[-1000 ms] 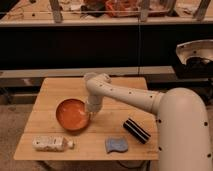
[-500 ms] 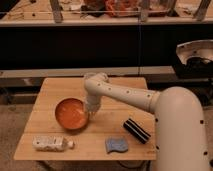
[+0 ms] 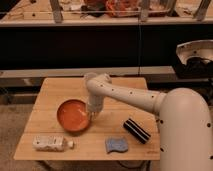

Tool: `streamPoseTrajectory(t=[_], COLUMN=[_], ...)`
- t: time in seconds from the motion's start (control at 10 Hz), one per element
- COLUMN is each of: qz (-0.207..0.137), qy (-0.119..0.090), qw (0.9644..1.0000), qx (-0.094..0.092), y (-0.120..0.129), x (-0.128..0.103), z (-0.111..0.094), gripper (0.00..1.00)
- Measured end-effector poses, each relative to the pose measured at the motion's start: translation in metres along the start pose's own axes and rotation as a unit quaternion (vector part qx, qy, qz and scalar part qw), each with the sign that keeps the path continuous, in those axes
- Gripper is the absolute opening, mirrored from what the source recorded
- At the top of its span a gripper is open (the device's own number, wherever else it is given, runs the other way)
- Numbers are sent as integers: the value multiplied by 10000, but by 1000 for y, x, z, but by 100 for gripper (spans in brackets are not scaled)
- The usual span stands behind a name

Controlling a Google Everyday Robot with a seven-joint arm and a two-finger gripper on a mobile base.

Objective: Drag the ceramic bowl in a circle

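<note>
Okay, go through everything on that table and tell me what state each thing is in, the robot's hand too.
Bowl: upright, empty.
Hand: shut, down at the bowl's rim, on the right side of the bowl.
Bottle: lying on its side, in front of the bowl.
Sponge: lying flat.
Striped block: lying flat, apart from the bowl.

My gripper is down at the right rim of the ceramic bowl, fingers closed; I cannot tell whether they pinch the rim. The bowl sits on the left half of the wooden table. Along the near edge, a plastic bottle lies on its side at left, a blue sponge is in the middle, and a black striped block is to the right.
</note>
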Motion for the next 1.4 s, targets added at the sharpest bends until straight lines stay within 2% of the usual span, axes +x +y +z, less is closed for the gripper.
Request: streamPoseTrajectory(t=[0.3,0.8,0.9,1.4], qz=[-1,-44,-46,-64], qy=[7,20,30,26], qw=[10000,10000,10000,9999], qx=[24,-54,-62,-100], y=[-1,-4,-4,-8], x=[1,0,1,3], z=[-1,-2,-2,0], gripper=[23,76,80,80])
